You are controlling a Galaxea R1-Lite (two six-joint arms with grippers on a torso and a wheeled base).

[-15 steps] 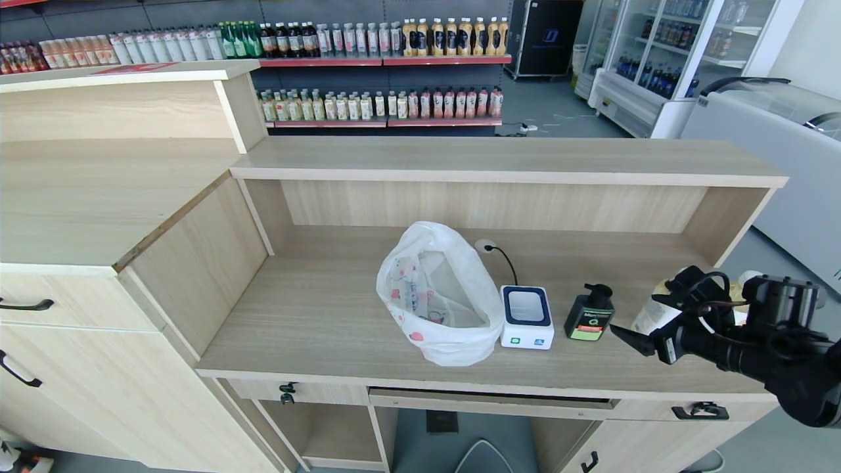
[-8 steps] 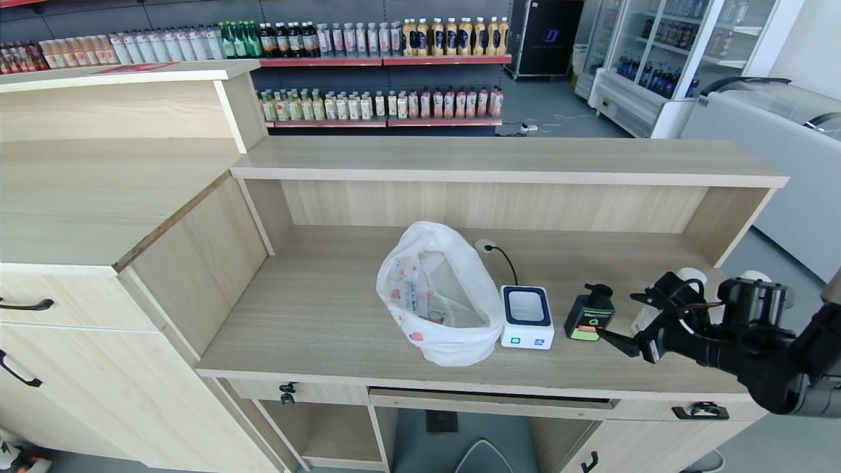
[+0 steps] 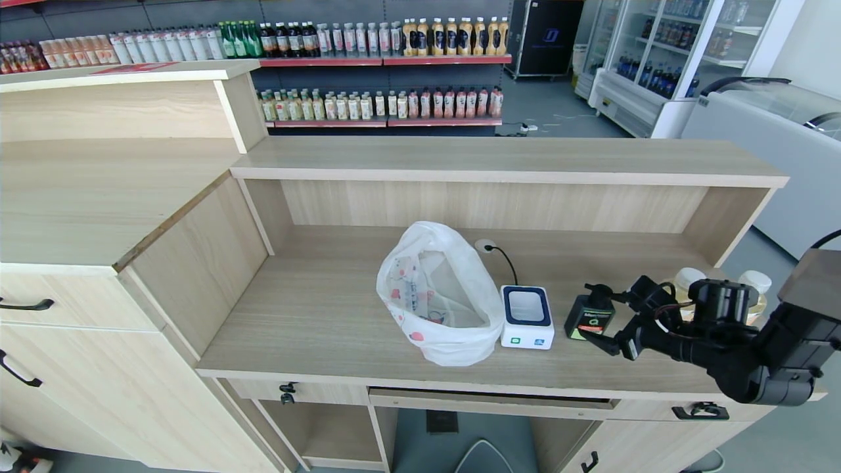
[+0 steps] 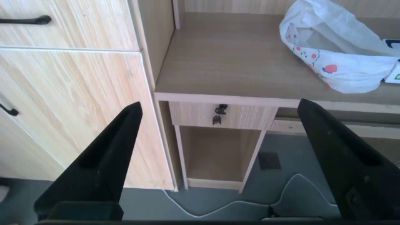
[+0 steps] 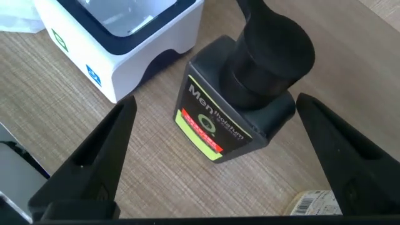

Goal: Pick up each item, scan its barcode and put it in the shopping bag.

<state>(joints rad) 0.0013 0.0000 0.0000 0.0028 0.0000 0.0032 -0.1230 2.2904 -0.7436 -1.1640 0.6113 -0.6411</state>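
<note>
Wooden counter [image 3: 315, 322], shop shelves behind. Left pincer [image 4: 219, 104] hangs spread wide, low before the counter's front edge, and the bag [image 3: 439, 295] sits up on the counter beyond it. Scanner [image 3: 526, 315] stands just left of the right pincer [image 3: 596, 318], which gapes open — the pump bottle [image 5: 231, 119] upright between its jaws, untouched. Two capped cups [image 3: 688, 278] stand behind that pincer's arm.

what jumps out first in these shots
A white shopping bag stands open in the middle of the wooden counter, with a white barcode scanner just to its right. Right of that, the right gripper has its open fingers on either side of a dark pump bottle.
</note>
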